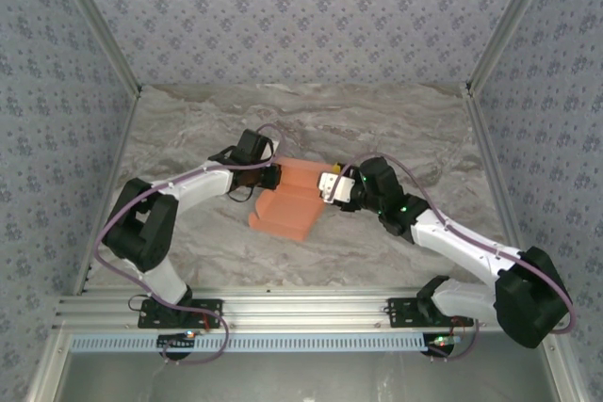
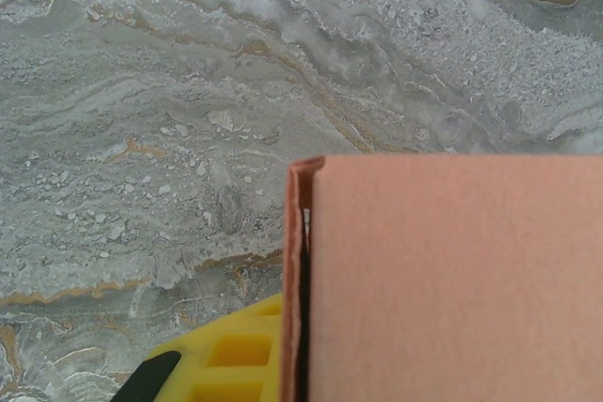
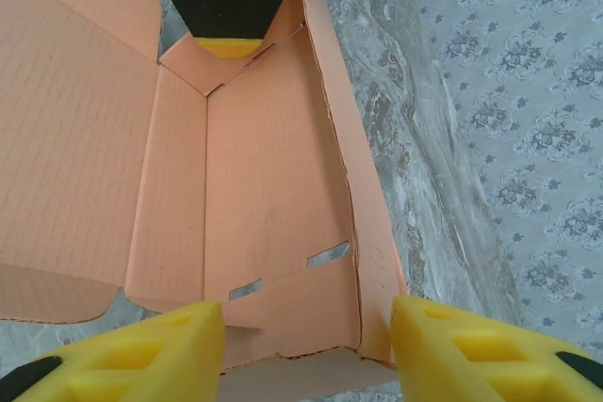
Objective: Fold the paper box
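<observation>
Our right pincer (image 3: 306, 327) is spread, one finger on each side of a box (image 1: 287, 202) wall, not squeezing it. Our left pincer (image 1: 268, 177) is pinching the other end of the box. The box sits mid table (image 1: 377, 120), half folded. We think it is light, thin card that bends easily, so we should grab walls near the folds. Both arms reach in low with bent elbows
</observation>
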Available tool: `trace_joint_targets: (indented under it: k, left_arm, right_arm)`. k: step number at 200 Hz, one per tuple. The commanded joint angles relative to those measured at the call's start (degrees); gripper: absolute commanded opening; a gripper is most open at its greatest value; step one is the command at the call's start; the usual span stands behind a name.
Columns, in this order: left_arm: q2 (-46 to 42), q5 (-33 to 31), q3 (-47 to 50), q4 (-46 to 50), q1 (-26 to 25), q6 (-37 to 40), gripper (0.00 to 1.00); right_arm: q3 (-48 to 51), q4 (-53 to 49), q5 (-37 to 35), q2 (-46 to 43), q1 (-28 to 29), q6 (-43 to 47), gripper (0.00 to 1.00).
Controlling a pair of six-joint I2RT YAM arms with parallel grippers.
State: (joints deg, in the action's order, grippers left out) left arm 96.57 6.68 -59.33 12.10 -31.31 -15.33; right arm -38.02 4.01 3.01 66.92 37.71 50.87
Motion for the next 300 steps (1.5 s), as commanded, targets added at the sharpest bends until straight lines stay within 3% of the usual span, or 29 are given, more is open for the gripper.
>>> trace_joint_targets:
  k: [1, 84, 153, 215, 300]
  left_arm:
    - [0.63, 1.35, -1.77, 0.82, -0.46, -0.21, 0.0]
    - [0.9, 1.26, -1.84, 1.2, -0.35, 0.17, 0.0]
    - [1.4, 2.0, -2.15, 1.17, -0.41, 0.35, 0.0]
    - [1.86, 2.38, -2.51, 1.26, -0.41, 0.21, 0.0]
    - [2.28, 3.15, -2.54, 1.14, -0.61, 1.03, 0.0]
  right_arm:
    - [0.12, -2.8, -2.11, 0.41, 0.38, 3.61, 0.5]
    - [-0.56, -6.38, -10.62, 0.15, 0.63, 4.85, 0.51]
    - [-0.23, -5.22, -0.1, -0.67, 1.82, 5.96, 0.5]
    - [-1.39, -10.77, 1.3, 0.2, 1.84, 7.64, 0.41]
    - [-3.29, -14.29, 1.74, 2.35, 2.35, 8.53, 0.39]
